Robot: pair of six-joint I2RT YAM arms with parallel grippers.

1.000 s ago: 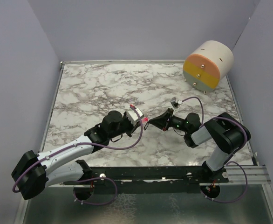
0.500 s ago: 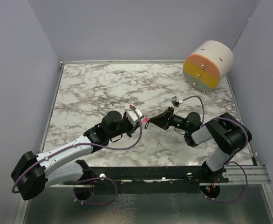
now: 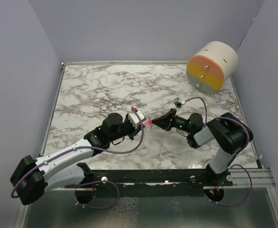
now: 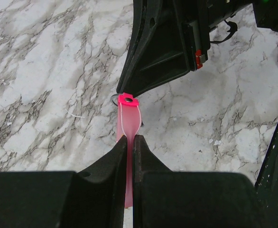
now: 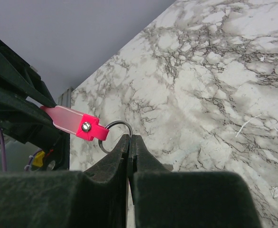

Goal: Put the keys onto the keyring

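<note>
My left gripper (image 3: 144, 122) (image 4: 130, 137) is shut on the keyring's pink strip (image 4: 128, 116) and holds it above the marble table, with the red clip and thin metal ring (image 5: 117, 122) pointing at the right gripper. My right gripper (image 3: 154, 125) (image 5: 129, 137) is shut, and its tips touch the ring's edge. The tiny dark key is almost wholly hidden between the right pads; only a thin dark sliver shows there. The strip (image 5: 65, 118) also shows in the right wrist view, coming out of the left fingers (image 5: 15, 95).
A cream drum (image 3: 212, 66) with an orange and green face lies on its side at the table's back right. Purple walls close in the marble table (image 3: 96, 90) on three sides. The two grippers meet near the table's middle.
Both grippers have stayed almost in place, still tip to tip. Their holds have not changed.
</note>
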